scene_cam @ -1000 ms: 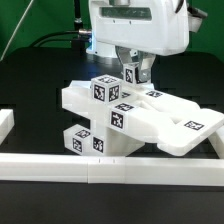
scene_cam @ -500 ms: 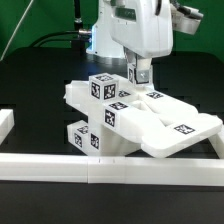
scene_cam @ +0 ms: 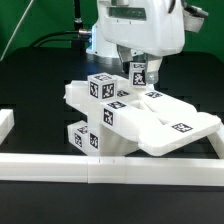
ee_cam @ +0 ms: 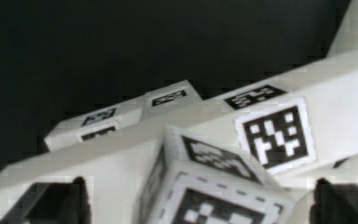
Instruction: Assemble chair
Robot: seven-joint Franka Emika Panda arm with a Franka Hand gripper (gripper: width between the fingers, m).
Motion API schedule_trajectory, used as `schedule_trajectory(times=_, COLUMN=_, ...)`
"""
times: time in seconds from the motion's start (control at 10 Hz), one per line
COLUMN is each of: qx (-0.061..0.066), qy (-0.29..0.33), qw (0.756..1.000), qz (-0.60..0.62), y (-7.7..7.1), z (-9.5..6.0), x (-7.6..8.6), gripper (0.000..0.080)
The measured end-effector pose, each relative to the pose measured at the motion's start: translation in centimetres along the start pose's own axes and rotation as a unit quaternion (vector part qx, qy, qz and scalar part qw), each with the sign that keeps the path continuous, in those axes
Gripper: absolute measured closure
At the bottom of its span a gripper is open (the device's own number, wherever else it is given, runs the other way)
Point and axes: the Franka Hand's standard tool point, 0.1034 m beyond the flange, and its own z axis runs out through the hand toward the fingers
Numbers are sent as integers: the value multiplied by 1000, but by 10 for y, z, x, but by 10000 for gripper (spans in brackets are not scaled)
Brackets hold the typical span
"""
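Observation:
The chair's white tagged pieces (scene_cam: 150, 120) lie stacked and leaning together in the middle of the table. My gripper (scene_cam: 138, 78) hangs over the stack's back, open around a small white tagged block (scene_cam: 138, 70) standing on top of it. In the wrist view the dark fingers (ee_cam: 60, 205) stand on either side of this tagged block (ee_cam: 220, 185), with my gripper (ee_cam: 197, 208) around it. Behind it lies a long white tagged panel (ee_cam: 274, 125).
A long white border rail (scene_cam: 110, 166) runs along the table's front edge. A short rail piece (scene_cam: 5, 122) sits at the exterior view's left. Black cloth covers the table around the stack.
The hand has turned about its own axis over the stack, and the tagged block between the fingers has shifted slightly toward the exterior view's right. The stack has turned and shifted slightly toward the exterior view's left.

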Motion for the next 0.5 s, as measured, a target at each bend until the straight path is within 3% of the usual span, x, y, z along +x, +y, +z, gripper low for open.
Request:
schedule_trajectory(times=0.3, qx=-2, qy=-1, qw=993, qz=-116, y=0, z=0, x=0, gripper=150)
schedule_trajectory(times=0.5, qx=-14, qy=-4, qw=969, qz=-246, y=-4, z=-2, x=0, gripper=150)
